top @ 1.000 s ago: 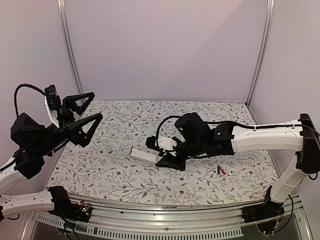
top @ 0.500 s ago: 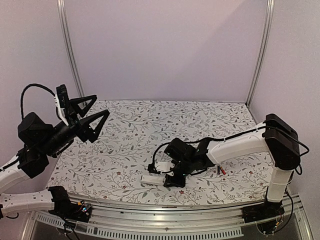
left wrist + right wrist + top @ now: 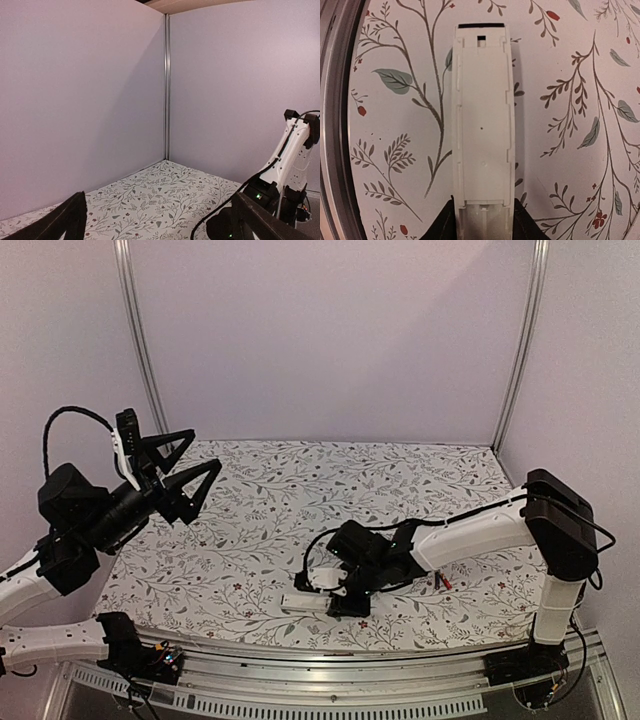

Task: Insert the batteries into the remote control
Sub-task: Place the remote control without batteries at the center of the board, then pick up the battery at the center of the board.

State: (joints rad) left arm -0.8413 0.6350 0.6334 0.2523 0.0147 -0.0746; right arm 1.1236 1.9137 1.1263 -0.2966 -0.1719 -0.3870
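The right arm (image 3: 470,530) is reaching low across the floral tabletop (image 3: 400,480). Its jaws are sitting over the near end of the white remote control (image 3: 303,605), which is lying flat close to the tabletop's near edge, just beside the metal rail (image 3: 332,125). In the right wrist view the remote control is showing its recessed side facing up, with a small dark mark at its far end. The two black fingertips (image 3: 445,230) are flanking its near end, partly parted; whether they are pressing on it or standing just clear cannot be told. The batteries (image 3: 440,581), one red and one dark, are lying together on the tabletop to the right of the remote control, apart from it. The left arm (image 3: 75,510) is hovering high over the left side, its jaws spread wide and holding nothing.
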